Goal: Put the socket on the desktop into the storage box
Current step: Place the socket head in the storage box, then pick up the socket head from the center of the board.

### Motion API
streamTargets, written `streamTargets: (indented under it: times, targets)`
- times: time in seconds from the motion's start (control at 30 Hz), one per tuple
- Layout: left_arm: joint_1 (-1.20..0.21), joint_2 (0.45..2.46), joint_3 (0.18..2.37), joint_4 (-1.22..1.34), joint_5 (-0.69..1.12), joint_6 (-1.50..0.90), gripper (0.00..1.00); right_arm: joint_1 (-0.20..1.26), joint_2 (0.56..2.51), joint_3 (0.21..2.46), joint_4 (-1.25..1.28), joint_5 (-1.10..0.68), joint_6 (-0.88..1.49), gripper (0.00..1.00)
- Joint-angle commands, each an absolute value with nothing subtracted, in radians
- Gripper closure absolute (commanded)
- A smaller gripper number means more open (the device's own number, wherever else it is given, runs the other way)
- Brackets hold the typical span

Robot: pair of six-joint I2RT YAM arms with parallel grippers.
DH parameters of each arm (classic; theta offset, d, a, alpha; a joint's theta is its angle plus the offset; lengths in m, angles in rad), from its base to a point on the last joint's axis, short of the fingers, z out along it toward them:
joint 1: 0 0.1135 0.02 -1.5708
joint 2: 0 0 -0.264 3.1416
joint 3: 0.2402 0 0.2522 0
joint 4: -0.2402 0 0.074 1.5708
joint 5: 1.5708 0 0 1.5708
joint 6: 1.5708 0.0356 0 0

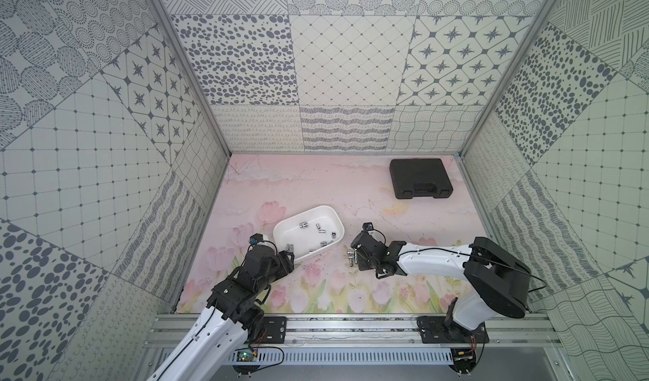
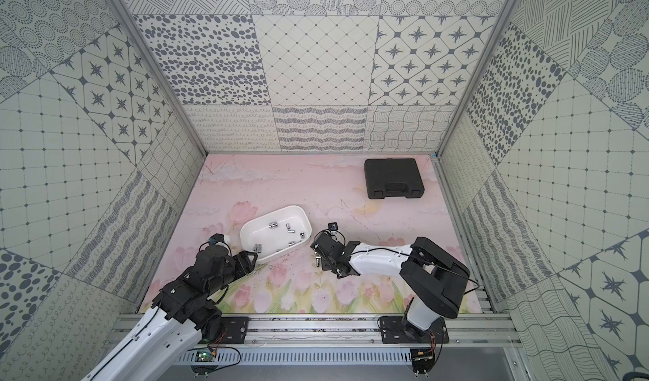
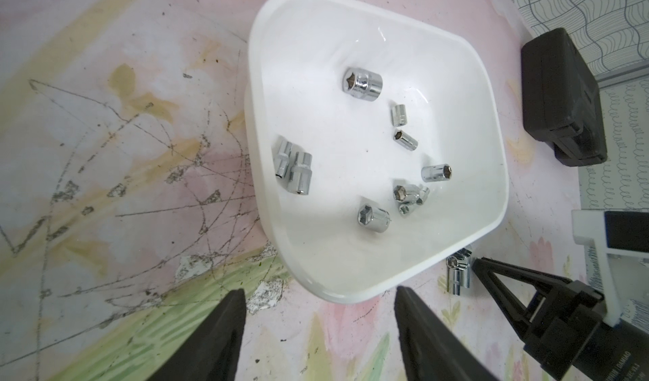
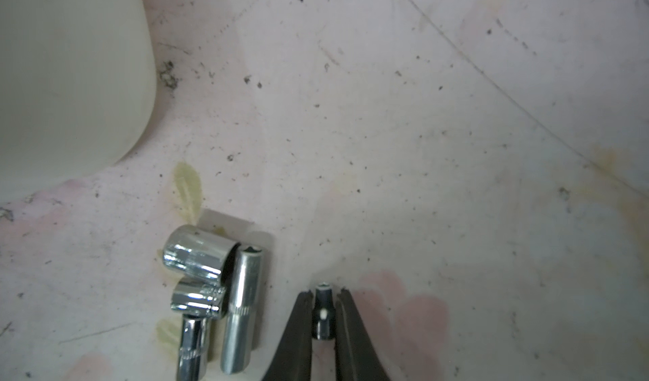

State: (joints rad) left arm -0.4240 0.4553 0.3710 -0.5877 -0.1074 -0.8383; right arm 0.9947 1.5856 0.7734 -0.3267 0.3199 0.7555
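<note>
Most of the job looks done, though not all of it; the white, shallow, round-cornered plastic storage box already holds about ten short, shiny, cylindrical chrome sockets, scattered over its floor, some touching in pairs. The right tool is down at the flat, pale pink, tulip-printed desk, its jaws drawn narrow onto a tiny slim dark socket of metal, pinched between the tips; whether that piece has left the desk, I cannot tell. Just beside this tool, on its side towards the box, three loose sockets of the same bright chrome lie on the desk, touching one another: a fat one, a stepped one and a long thin one; the box's rounded wall is near them but apart. The left tool is empty, jaws standing wide, the box's nearest corner just ahead of its tips. A black, hard, moulded plastic case lies shut well beyond the right tool. By my reckoning the slim dark socket has yet to go over the rim; after it, the three loose sockets are left.
</note>
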Motion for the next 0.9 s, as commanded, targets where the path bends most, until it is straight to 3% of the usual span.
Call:
streamTargets:
  times: [0.0, 0.27, 0.6, 0.87]
  targets:
    - [-0.427, 0.455, 0.365, -0.551, -0.095, -0.841, 0.28, 1.009, 1.516, 0.828, -0.366, 0.331, 0.745, 0.9]
    - [-0.428, 0.455, 0.363, -0.55, -0.095, -0.842, 0.28, 1.045, 1.492, 0.992, -0.388, 0.319, 0.674, 0.9]
    - [-0.426, 0.457, 0.36, -0.548, -0.094, -0.841, 0.28, 1.063, 1.805, 1.319, -0.373, 0.258, 0.591, 0.88]
    - [-0.427, 0.456, 0.36, -0.548, -0.088, -0.842, 0.28, 1.043, 1.936, 1.418, -0.372, 0.246, 0.586, 0.72]
